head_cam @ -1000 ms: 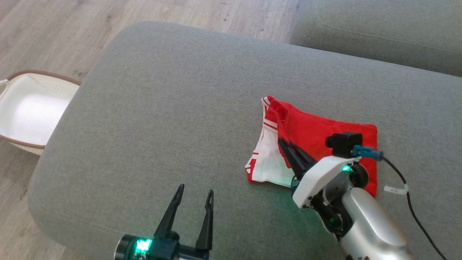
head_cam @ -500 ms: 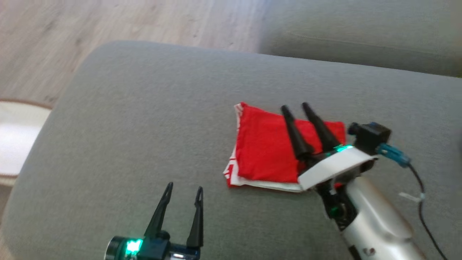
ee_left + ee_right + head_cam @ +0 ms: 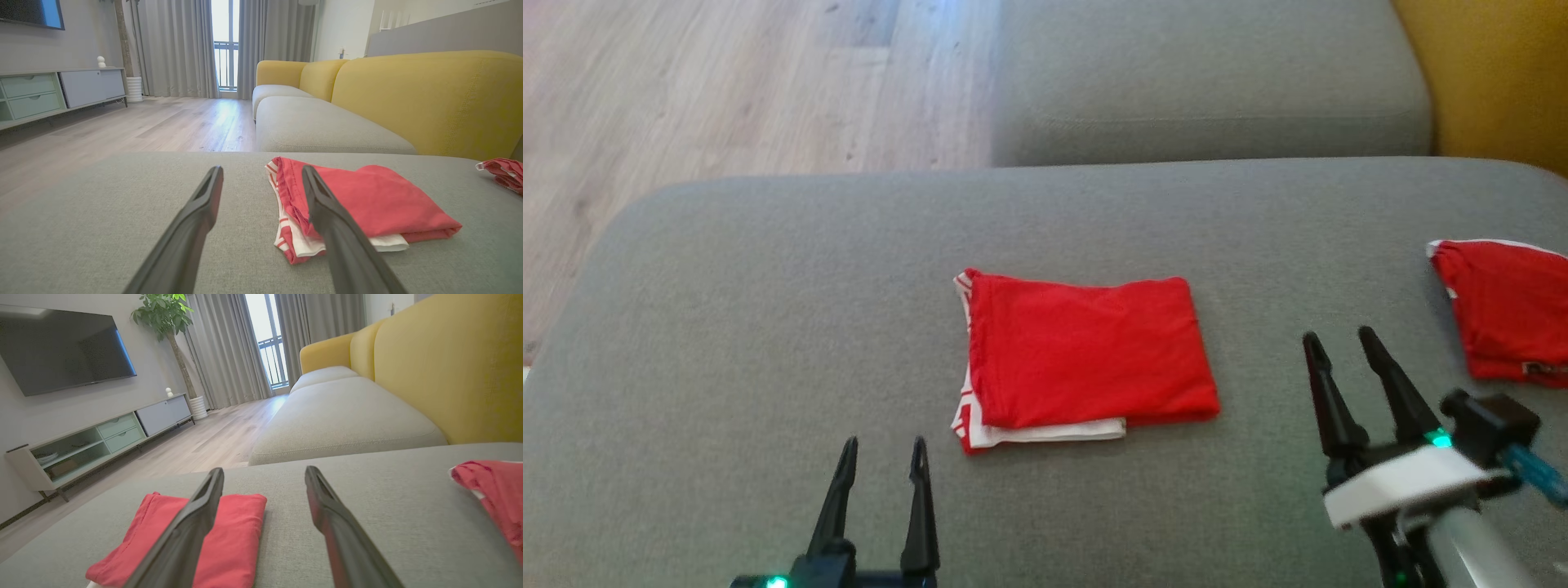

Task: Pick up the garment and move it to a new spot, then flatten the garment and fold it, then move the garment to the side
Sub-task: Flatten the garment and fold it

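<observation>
Since one second ago the right gripper (image 3: 1338, 335) has let go of the garment (image 3: 1086, 359) and drawn back to its right. Its jaws, then pinched on the left edge of the cloth's red upper layer, now stand spread with nothing between them. Over the same interval the red upper layer came to cover the white panel that lay exposed. The head camera also turned, so the shift of the whole picture is not a move of the things.

Garment: folded into a flat, roughly rectangular red packet near the middle of the grey seat cushion (image 3: 727, 286). A white strip shows along its near edge and red-and-white striped trim along its left edge.

Right gripper: right of the packet and apart from it, fingers pointing towards the far side.

Left gripper (image 3: 884, 445): near and left of the packet and apart from it, jaws likewise spread and empty. In the left wrist view the striped left edge appears between its two fingers, farther off.

Second red garment (image 3: 1503, 310): on the same cushion at the right, well apart from the first and partly cut off by the picture's edge, with a white border along its far side.

Beyond the cushion: another grey seat cushion (image 3: 1209, 82), a yellow backrest (image 3: 1494, 73) at far right, and wooden floor (image 3: 686, 82) at far left.
</observation>
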{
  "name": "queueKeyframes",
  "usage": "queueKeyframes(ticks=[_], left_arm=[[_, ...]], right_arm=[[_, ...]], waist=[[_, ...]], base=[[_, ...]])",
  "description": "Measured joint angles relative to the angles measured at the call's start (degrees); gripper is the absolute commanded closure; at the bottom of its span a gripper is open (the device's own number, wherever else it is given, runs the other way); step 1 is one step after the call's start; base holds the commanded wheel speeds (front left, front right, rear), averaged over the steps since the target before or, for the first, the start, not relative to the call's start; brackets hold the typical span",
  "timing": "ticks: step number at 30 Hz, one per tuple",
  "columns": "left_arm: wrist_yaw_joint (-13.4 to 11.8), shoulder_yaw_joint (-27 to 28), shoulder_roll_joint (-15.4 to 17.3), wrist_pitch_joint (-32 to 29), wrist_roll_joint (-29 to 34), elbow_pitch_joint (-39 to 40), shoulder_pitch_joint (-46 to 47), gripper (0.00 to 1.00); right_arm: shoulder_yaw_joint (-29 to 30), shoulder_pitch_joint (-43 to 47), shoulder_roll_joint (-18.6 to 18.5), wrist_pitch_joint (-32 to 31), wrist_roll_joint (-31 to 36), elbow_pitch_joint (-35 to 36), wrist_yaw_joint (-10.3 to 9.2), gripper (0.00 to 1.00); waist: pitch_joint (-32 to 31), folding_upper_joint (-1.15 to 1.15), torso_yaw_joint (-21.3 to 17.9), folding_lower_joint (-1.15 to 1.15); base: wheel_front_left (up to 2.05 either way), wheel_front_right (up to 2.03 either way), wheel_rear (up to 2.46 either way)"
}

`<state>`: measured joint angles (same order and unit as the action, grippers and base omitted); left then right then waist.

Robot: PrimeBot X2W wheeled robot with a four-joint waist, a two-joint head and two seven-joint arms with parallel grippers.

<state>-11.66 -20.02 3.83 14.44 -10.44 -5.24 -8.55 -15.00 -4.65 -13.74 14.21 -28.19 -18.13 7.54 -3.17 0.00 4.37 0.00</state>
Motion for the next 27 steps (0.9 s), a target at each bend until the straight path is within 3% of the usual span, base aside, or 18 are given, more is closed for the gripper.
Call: queueKeyframes(ticks=[5, 11, 27], left_arm=[[-0.52, 1.03, -0.12, 0.00, -1.37, -0.18, -2.34, 0.00], [-0.53, 1.51, -0.14, 0.00, -1.35, -0.22, -4.44, 0.00], [-0.43, 1.97, -0.16, 0.00, 0.07, -0.37, -7.04, 0.00]], right_arm=[[2.38, 6.59, 0.76, 0.01, 5.46, 5.48, 0.00, 0.00], [4.53, 13.71, 4.27, 0.01, 8.22, 6.86, 0.00, 0.00], [4.57, 14.79, 5.80, 0.01, 9.22, 6.88, 0.00, 0.00]], waist=[[-1.60, 0.00, -1.56, 0.00], [-3.26, 0.00, -2.47, 0.00], [-4.35, 0.00, -2.64, 0.00]], base=[[0.00, 0.00, 0.00], [0.00, 0.00, 0.00], [0.00, 0.00, 0.00]])
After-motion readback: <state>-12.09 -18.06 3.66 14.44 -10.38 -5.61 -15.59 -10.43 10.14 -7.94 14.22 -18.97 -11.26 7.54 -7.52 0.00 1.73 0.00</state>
